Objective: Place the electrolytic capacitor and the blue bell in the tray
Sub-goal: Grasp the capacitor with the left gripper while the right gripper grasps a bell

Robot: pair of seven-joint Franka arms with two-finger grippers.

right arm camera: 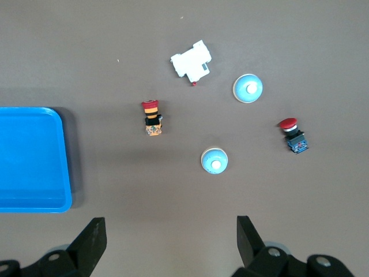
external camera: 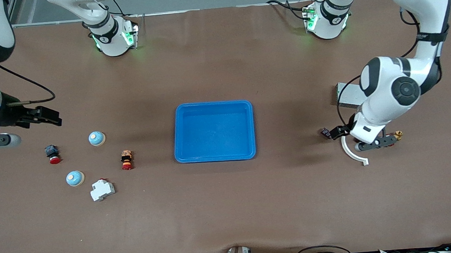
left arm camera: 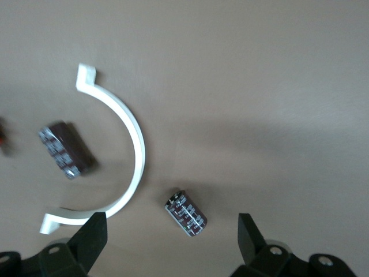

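Front view is showing the shallow bright-blue plastic tray (external camera: pixel 214 131) sitting empty, so nothing is done: the left gripper (left arm camera: pixel 170 234) is hanging wide open over a small dark capacitor can (left arm camera: pixel 186 213), and the right gripper (right arm camera: pixel 170 234) is waiting wide open near two round blue bells (external camera: pixel 97 138).

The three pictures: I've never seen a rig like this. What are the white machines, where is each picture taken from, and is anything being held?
Two robot arms stand at a brown table. One picture looks down from a high camera facing them; the others come from cameras on each wrist. The left gripper, jaws open, hovers over two dark capacitors and a white curved piece. The right gripper, also open, hovers near two blue bells, two red-capped buttons and a white block. The blue tray in the middle is empty. Nothing is held.
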